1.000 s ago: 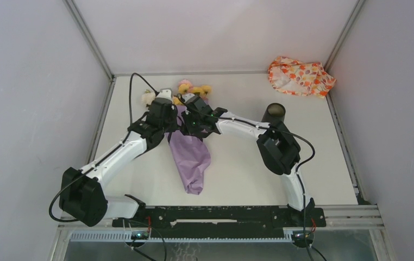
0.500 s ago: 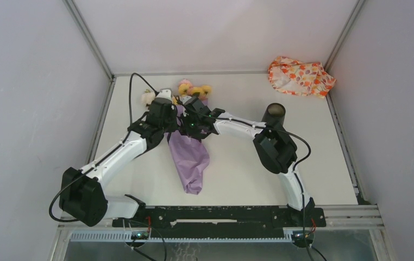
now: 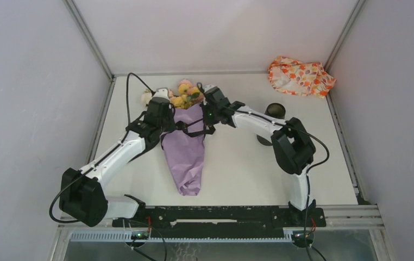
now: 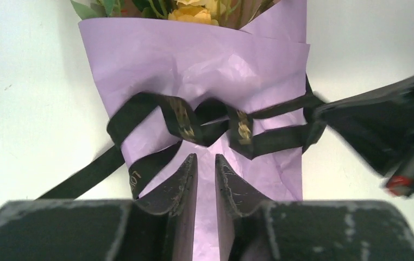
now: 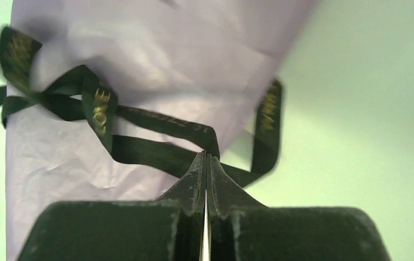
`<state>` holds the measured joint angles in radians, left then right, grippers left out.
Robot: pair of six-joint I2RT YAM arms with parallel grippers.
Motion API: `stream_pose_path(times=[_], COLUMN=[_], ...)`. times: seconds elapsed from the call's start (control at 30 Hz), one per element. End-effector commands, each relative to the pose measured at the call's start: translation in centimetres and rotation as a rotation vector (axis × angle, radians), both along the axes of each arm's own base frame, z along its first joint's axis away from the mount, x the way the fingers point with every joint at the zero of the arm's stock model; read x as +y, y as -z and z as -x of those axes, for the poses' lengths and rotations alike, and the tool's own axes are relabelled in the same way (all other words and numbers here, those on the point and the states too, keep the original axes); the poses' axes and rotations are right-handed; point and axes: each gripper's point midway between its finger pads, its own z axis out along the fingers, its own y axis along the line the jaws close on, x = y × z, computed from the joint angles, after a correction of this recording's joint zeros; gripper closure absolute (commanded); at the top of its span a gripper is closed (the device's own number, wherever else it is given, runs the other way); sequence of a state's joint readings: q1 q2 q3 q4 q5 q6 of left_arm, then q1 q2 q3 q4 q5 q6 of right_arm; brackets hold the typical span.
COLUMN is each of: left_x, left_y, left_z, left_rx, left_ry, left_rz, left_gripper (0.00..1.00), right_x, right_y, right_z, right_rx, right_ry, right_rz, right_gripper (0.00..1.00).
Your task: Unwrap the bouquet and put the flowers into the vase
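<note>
The right arm's jaws are clenched tip to tip on a strand of the black ribbon with gold lettering (image 5: 156,126), at about 3 o'clock of the bow. From the pinch the ribbon runs back to the bow knotted around the waist of the bouquet wrapped in crinkled lilac paper (image 3: 186,157). The left arm's jaws are parted by a narrow gap with nothing clamped between them. Their tips sit over the lilac paper, just short of the bow at its 6 o'clock in the left wrist view. Seen from above, the bouquet lies flat on the white table (image 3: 237,168) between the two arms, its pointed end toward 6 o'clock. The yellow and pink artificial roses (image 3: 186,97) spill from its open end at 12 o'clock. The small matte black cylinder vase (image 3: 275,109) stands at 3 o'clock of the blooms, well apart from them and partly hidden behind the right arm (image 3: 259,122). An orange-and-white floral-print cloth bundle (image 3: 301,76) lies in the far corner at 2 o'clock.
</note>
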<state>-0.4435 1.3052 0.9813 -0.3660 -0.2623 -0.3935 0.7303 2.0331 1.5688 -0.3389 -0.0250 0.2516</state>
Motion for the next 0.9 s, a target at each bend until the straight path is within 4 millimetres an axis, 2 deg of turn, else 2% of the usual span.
stream_pose_path(times=[0.0,0.27,0.43,0.5,0.63,0.7,0.8,0.87], left_x=[1.3,1.5,0.4,0.3,-0.2,-0.3,-0.2,-0.1], left_y=[-1.1,0.5,1.6,2.4,3.7,3.9,3.9,4.1], left_z=[-0.2,-0.2,0.0,0.2,0.5,0.6,0.3,-0.1], left_rx=[-0.043,-0.013,-0.024,-0.010,0.011,0.014,0.004,0.005], left_ry=[-0.056,-0.054,0.014,0.030,0.053,0.058,0.050,0.042], left_rz=[0.013,0.015,0.048,0.042,0.056,0.060,0.055,0.046], left_gripper=[0.76,0.75,0.58,0.57,0.56,0.55,0.54,0.54], right_x=[-2.0,-5.3,-6.4,-7.1,-7.3,-6.9,-6.1,-5.2], right_y=[-6.4,-8.2,-10.1,-11.5,-13.6,-13.8,-12.6,-11.7], right_z=[-2.0,-2.3,-2.1,-2.1,-1.7,-1.5,-1.1,-0.6], right_rx=[-0.127,-0.148,-0.181,-0.204,-0.229,-0.219,-0.169,-0.137], right_ry=[0.098,0.184,0.216,0.245,0.234,0.206,0.173,0.146], right_rz=[-0.092,-0.112,-0.127,-0.142,-0.184,-0.190,-0.179,-0.185], right_gripper=[1.00,1.00,1.00,1.00,1.00,1.00,1.00,0.95])
